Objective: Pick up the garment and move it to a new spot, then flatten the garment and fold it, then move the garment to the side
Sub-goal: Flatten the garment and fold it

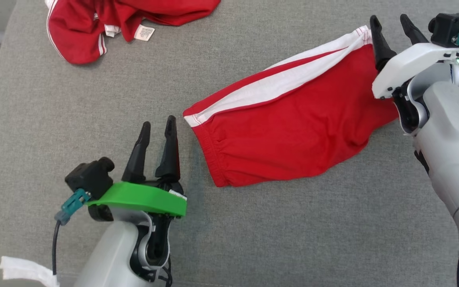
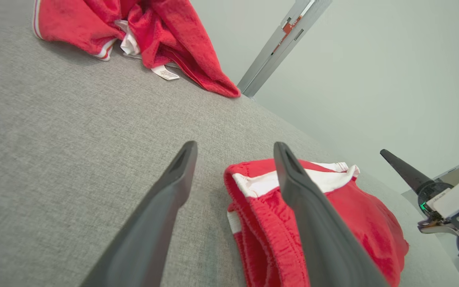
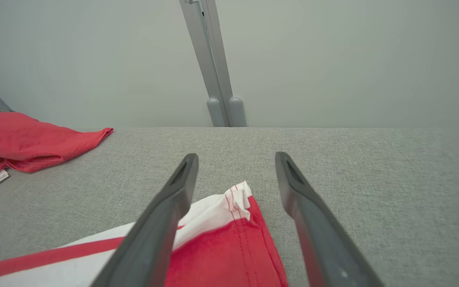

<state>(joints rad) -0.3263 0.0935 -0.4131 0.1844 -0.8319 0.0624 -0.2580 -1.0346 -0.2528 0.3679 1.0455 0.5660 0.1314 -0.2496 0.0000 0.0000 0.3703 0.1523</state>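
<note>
Fingers (image 2: pixel 165 207) of the left hand (image 1: pixel 158 121) stand well apart with nothing between them, and the hand holds nothing. It hangs over bare counter (image 1: pixel 253 239) just beside the gathered waistband end of the shorts (image 1: pixel 293 119), clear of the cloth. The right hand (image 1: pixel 389 18) is spread just as wide and is empty too. It sits at the opposite, hemmed end of the shorts, where the white corner of the hem shows between its two fingers in the right wrist view. One of its fingers crosses that end's edge in the head view, and whether it touches the cloth I cannot tell. The shorts are red with a broad white stripe and lie flat on the gray counter. Their long axis runs on a slant from the waistband by the left hand, nearer the robot, to the hem by the right hand, farther from it. The white stripe follows the long edge on the far side. A second red garment (image 1: pixel 106 28) lies crumpled well apart from the shorts, beyond their waistband end toward the counter's far left, with a white label (image 1: pixel 144 32) on the side facing the shorts.
</note>
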